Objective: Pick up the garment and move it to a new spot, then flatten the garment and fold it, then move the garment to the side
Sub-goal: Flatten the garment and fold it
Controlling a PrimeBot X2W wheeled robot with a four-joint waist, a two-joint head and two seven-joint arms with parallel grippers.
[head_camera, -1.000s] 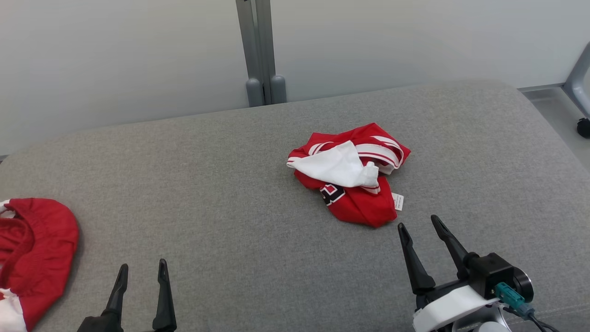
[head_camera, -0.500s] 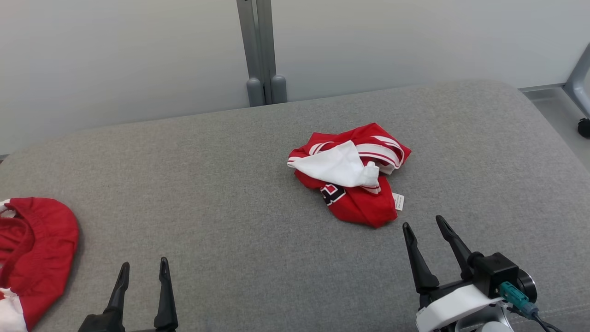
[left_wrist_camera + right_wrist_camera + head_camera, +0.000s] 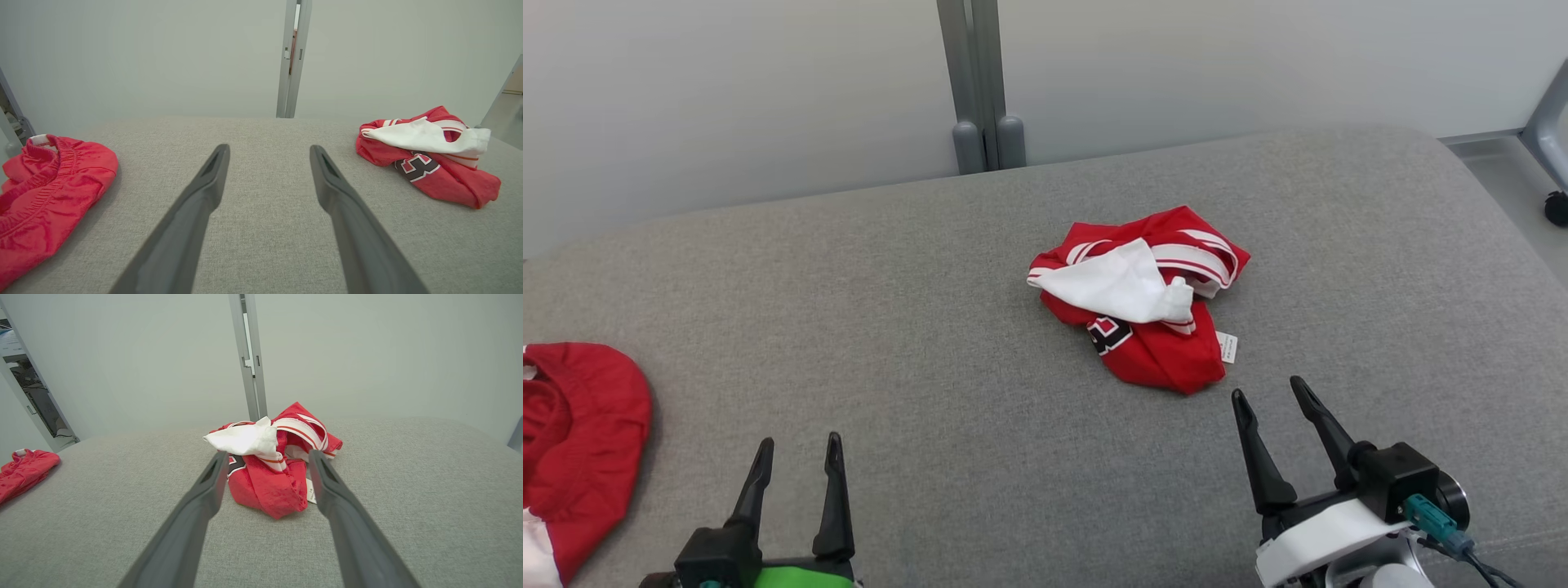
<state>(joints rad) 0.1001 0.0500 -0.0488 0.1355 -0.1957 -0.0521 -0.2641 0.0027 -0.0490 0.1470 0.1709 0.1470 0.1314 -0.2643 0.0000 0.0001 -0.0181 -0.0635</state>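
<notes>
- Far off to the left of the left end effector [image 3: 799, 438] lies a second red cloth [image 3: 580, 425]. It is soft and rumpled, with a gathered elastic hem. It sits well apart from both end effectors and is probably not the piece in hand.
- The left end effector hovers low over bare desk [image 3: 931, 327], its two dark tapered fingers spread wide and holding nothing.
- The desk has a matte grey woven cover with rounded, padded edges.
- The garment [image 3: 1143, 314] lies in a crumpled heap just ahead of the right end effector [image 3: 1267, 387], and well off to the right of the left one. It is thin red fabric with white striped trim and a white panel flopped over its top. It also has a dark-and-white printed mark and a small white label at its near edge.
- The right end effector is spread wide and empty, its fingertips short of the cloth and not touching it.
- As I judge it, no part of the task is done. Picking up, moving, flattening, folding and setting aside all remain.
</notes>
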